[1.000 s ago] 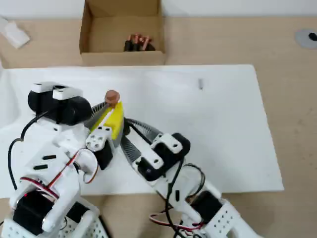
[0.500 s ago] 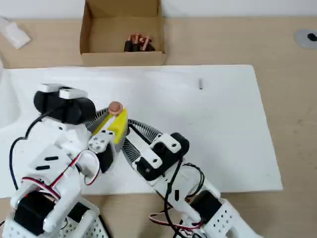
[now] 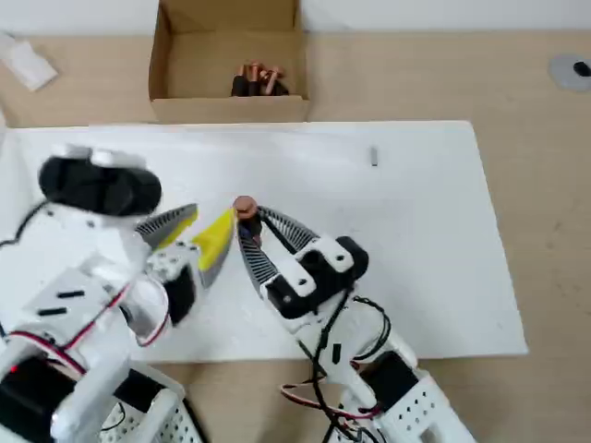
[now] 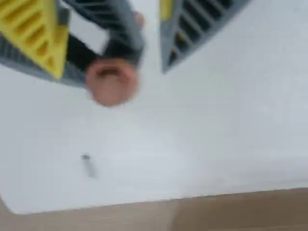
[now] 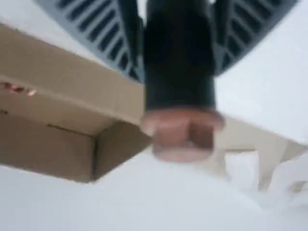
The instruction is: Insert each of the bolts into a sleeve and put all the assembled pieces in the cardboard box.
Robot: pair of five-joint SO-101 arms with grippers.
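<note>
High view: the box (image 3: 166, 69) sits at top, left of centre, with finished pieces (image 3: 257, 79) in its lower right corner. Mid-frame on the white mat (image 3: 416, 258), the right gripper (image 3: 247, 220) is clamped on a black sleeve (image 3: 247, 231), and a copper bolt (image 3: 244, 206) head shows at the tip. Just left of it, the left gripper (image 3: 205, 221) stands wide and holds nothing. A small pin (image 3: 374, 157) lies to the upper right.

Left wrist view: the left gripper (image 4: 115, 72) is spread wide. The bolt (image 4: 110, 85) is between its fingers, and the pin (image 4: 86, 165) lies on the mat beyond.

Right wrist view: the right gripper (image 5: 177, 74) grips the sleeve (image 5: 178, 57), with the bolt (image 5: 183, 134) head poking out. The box (image 5: 57, 139) is beyond.
</note>
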